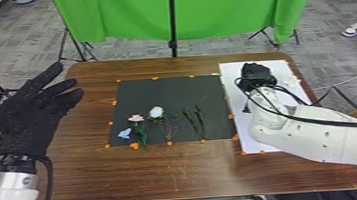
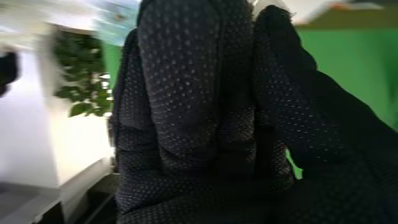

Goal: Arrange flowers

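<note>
Right hand (image 1: 256, 74): fingers (image 2: 182, 75) and thumb (image 2: 286, 90) pinched together on a pale thing (image 2: 266, 5) at the tips; can't tell if it is a petal or wrapping. Left hand (image 1: 33, 114): fingers spread loose, holding nothing, waiting off the table's left side.

Right hand is over the far part of the white sheet (image 1: 260, 145), on the table's right. Some white material (image 1: 287, 80) lies just right of it, type unclear. Green leaves (image 2: 80, 70) show beyond the hand in the right wrist view.

Flowers are on the black mat (image 1: 137, 93), left of the sheet: blue bloom (image 1: 124, 134) leftmost and nearest, pink bloom (image 1: 137, 118) next, then pale bloom (image 1: 156, 112), stems pointing near. Green stems (image 1: 200, 121) lie right of these; no blooms on them that I can make out. Orange markers (image 1: 134, 146) line the mat's edges, on the brown table (image 1: 162, 181).

Progress: looks partway. Several pieces are laid out roughly side by side, but not gathered. Left to do, probably: add the pinched piece if it is a flower, bring over any more from the sheet, then tidy spacing.
</note>
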`<state>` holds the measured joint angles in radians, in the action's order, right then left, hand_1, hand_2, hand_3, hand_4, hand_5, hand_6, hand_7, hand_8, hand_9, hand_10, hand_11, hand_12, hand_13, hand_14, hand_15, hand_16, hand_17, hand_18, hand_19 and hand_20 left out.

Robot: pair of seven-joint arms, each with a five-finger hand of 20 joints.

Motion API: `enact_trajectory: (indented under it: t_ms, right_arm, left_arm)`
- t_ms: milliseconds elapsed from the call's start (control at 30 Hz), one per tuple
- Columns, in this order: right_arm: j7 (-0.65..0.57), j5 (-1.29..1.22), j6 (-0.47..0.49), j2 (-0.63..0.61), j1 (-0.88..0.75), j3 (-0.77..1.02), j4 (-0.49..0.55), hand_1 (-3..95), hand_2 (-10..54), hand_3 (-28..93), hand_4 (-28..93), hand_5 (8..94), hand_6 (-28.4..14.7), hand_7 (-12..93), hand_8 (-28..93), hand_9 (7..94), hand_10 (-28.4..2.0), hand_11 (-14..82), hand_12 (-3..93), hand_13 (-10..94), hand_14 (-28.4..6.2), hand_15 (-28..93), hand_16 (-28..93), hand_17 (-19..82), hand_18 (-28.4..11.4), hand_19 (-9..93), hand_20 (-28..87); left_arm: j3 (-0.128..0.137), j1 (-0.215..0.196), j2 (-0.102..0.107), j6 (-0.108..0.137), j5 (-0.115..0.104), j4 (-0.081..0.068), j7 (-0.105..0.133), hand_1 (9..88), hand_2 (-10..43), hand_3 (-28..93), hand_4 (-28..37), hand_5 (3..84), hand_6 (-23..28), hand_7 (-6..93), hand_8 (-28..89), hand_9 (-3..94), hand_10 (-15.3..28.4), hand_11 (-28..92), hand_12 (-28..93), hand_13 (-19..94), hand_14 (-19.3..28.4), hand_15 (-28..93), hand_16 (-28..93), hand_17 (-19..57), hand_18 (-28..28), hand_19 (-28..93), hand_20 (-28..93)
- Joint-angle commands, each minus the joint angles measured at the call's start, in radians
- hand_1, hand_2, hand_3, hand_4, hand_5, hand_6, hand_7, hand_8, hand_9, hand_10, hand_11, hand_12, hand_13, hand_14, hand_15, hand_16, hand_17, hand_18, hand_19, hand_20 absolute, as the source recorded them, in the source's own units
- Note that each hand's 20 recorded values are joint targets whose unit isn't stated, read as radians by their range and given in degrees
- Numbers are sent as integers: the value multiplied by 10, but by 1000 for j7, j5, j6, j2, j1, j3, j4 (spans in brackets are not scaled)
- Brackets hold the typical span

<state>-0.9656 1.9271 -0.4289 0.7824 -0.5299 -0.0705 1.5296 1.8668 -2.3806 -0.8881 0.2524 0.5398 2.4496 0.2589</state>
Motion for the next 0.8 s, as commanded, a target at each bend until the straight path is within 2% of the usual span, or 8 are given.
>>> enact_trajectory:
  t_ms: [33, 200, 333, 367, 400, 500, 600, 800]
  right_arm:
    - [63, 35, -42, 97, 83, -27, 122, 567, -95, 679, -283, 871, 29, 171, 33, 937, -50, 140, 269, 908, -19, 443, 236, 418, -139, 844, 1]
    - [82, 19, -51, 153, 89, -51, 165, 566, -95, 677, -283, 870, 30, 172, 35, 937, -50, 141, 267, 904, -16, 450, 237, 407, -138, 849, 4]
    - [94, 4, -54, 180, 76, -64, 188, 567, -95, 674, -283, 868, 31, 174, 36, 937, -48, 143, 264, 901, -14, 456, 236, 402, -138, 850, 7]
    - [96, 7, -55, 184, 74, -72, 195, 566, -95, 674, -283, 867, 31, 176, 37, 937, -48, 144, 263, 901, -14, 457, 235, 402, -138, 850, 8]
    - [93, 6, -59, 188, 81, -89, 200, 565, -95, 676, -283, 866, 32, 177, 37, 937, -47, 145, 263, 901, -14, 458, 234, 401, -138, 851, 9]
    - [96, -2, -64, 207, 79, -114, 205, 563, -95, 677, -283, 865, 32, 179, 36, 937, -47, 144, 263, 900, -14, 461, 233, 398, -138, 852, 11]
    - [97, -8, -65, 228, 89, -148, 194, 560, -95, 677, -283, 861, 34, 182, 36, 937, -46, 145, 263, 899, -14, 463, 232, 394, -139, 854, 15]
    - [96, -27, -69, 262, 100, -175, 173, 550, -95, 676, -283, 853, 39, 193, 34, 937, -45, 172, 253, 895, -16, 473, 231, 380, -142, 859, 30]
  left_arm:
    - [2, 27, 7, -17, 11, 1, -24, 223, 88, 767, -249, 347, 89, 168, -107, 335, 218, 314, 116, 264, 284, 610, -128, -61, 263, 589, 311]
    - [2, 47, 24, -32, 14, -2, -24, 221, 88, 768, -252, 337, 84, 169, -107, 334, 220, 307, 116, 263, 284, 607, -127, -61, 263, 588, 312]
    - [-8, 74, 30, -40, 15, -11, -36, 220, 88, 768, -253, 336, 84, 167, -106, 333, 223, 296, 116, 261, 284, 600, -126, -63, 263, 583, 311]
    - [-10, 76, 32, -40, 15, -12, -35, 220, 88, 768, -253, 335, 84, 166, -106, 333, 223, 293, 117, 260, 284, 596, -126, -63, 263, 583, 311]
    - [-12, 75, 44, -35, 7, -14, -23, 220, 88, 767, -253, 335, 85, 165, -105, 333, 224, 292, 118, 260, 284, 593, -126, -63, 263, 582, 311]
    - [-6, 63, 43, -35, 8, -14, -19, 220, 88, 767, -255, 335, 86, 162, -104, 333, 225, 288, 121, 260, 284, 589, -123, -63, 263, 581, 312]
    - [-9, 61, 50, -40, 1, -20, -12, 220, 87, 769, -254, 335, 86, 161, -102, 334, 227, 285, 123, 259, 284, 585, -120, -64, 263, 579, 314]
    - [-24, 77, 62, -38, -2, -27, -11, 220, 87, 769, -254, 336, 87, 161, -102, 335, 229, 282, 126, 259, 284, 582, -117, -64, 263, 576, 318]
